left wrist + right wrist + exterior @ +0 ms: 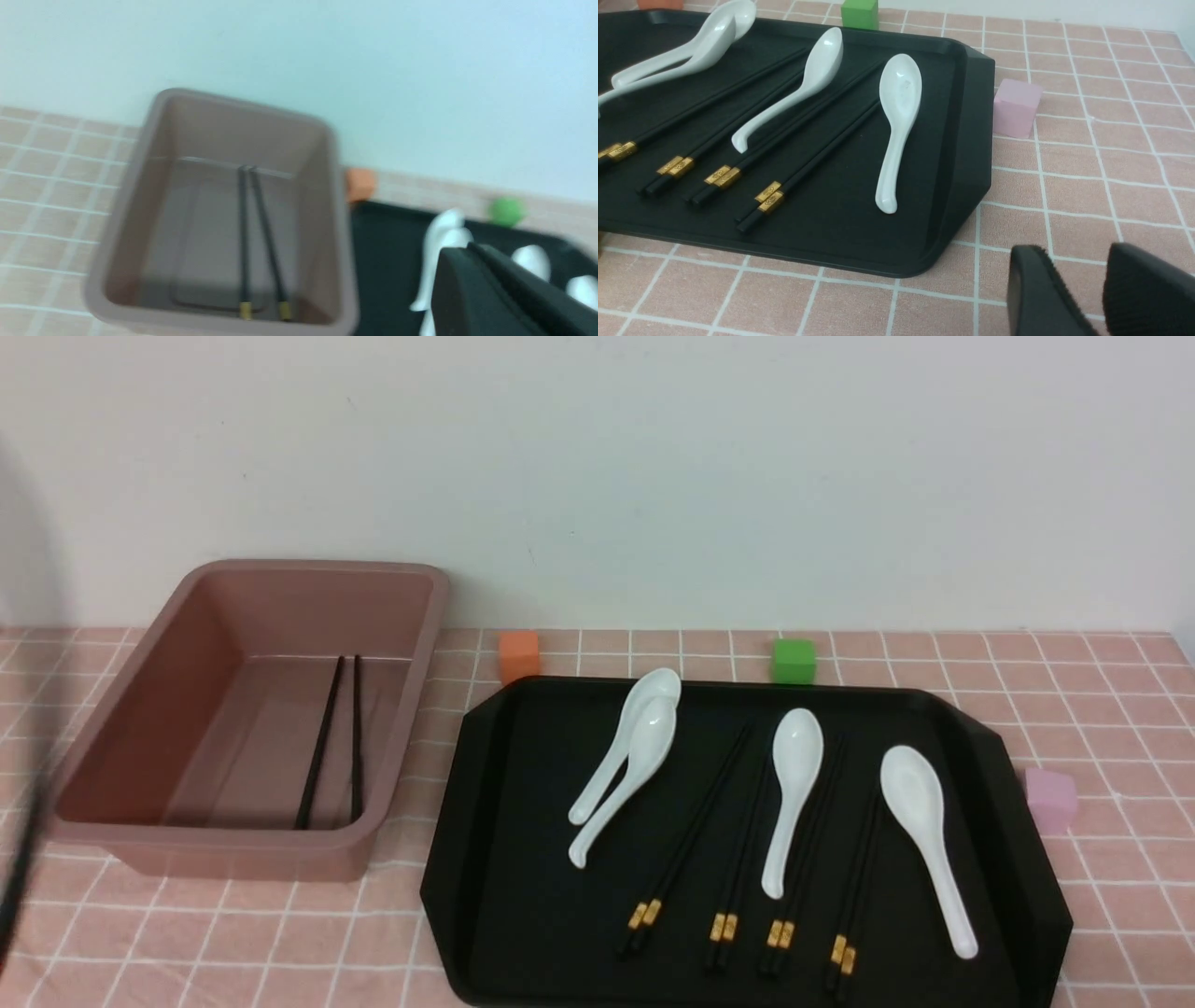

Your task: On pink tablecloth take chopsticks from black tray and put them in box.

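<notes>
Cover: the pink tablecloth point(1120, 896) is lying flat over the desk, running up to a pale wall point(597, 476).
Box: the box point(233, 854) is standing on the robot's left side, just beside the black tray point(523, 803).
Boxed pair: one pair of chopsticks point(331, 742) is lying lengthwise on the box floor, with the gold bands pointing toward the robot.
Tray pairs: four more pairs point(686, 840) are lying side by side on the tray, gold bands toward its near rim and thin ends pointing away.
Spoons: four white spoons point(794, 784) are resting on the tray. Two are nesting at its left, one is lying among the middle pairs, and one is lying to the right of the last pair.
Cubes: an orange cube point(519, 656) and a green cube point(794, 661) are sitting just behind the far rim. A pink cube point(1050, 798) is sitting just off the tray's right side.
Left tool: the left tool point(467, 252) is showing blurred beside the box, on the side away from the tray. Its fingers are pressing together with nothing between them.
Right tool: the right tool point(1078, 254) is hovering over bare cloth off the tray's near right corner. Its fingers are standing narrowly parted and gripping nothing.
</notes>
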Robot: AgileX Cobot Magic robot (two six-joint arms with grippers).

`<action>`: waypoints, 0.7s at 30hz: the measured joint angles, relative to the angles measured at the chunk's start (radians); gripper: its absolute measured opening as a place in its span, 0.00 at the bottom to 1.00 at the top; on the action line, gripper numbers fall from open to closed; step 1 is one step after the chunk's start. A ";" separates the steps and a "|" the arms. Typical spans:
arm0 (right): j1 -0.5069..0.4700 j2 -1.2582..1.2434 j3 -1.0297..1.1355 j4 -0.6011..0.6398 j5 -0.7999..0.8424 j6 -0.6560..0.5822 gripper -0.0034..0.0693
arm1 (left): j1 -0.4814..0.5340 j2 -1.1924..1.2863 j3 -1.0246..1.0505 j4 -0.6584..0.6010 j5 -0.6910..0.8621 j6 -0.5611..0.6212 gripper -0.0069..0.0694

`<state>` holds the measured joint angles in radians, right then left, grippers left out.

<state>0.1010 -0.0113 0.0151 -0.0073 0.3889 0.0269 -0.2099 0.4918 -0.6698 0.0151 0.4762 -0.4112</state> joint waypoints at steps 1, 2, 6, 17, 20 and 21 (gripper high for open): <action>0.000 0.000 0.000 0.000 0.000 0.000 0.38 | 0.000 -0.018 0.015 0.000 -0.008 0.000 0.07; 0.000 0.000 0.000 0.000 0.000 0.000 0.38 | 0.000 -0.140 0.119 -0.015 -0.062 0.000 0.07; 0.000 0.000 0.000 0.000 0.000 0.000 0.38 | 0.000 -0.425 0.330 -0.023 -0.144 0.000 0.07; -0.001 0.000 0.000 0.000 0.001 0.000 0.38 | 0.000 -0.475 0.450 -0.047 -0.083 -0.002 0.07; -0.001 0.000 0.000 0.000 0.001 0.000 0.38 | 0.000 -0.464 0.450 -0.044 -0.082 -0.002 0.07; -0.001 0.000 0.000 0.000 0.001 0.000 0.38 | 0.000 -0.461 0.451 -0.031 -0.074 -0.001 0.07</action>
<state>0.1002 -0.0113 0.0151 -0.0073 0.3898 0.0269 -0.2099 0.0312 -0.2190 -0.0163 0.4020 -0.4124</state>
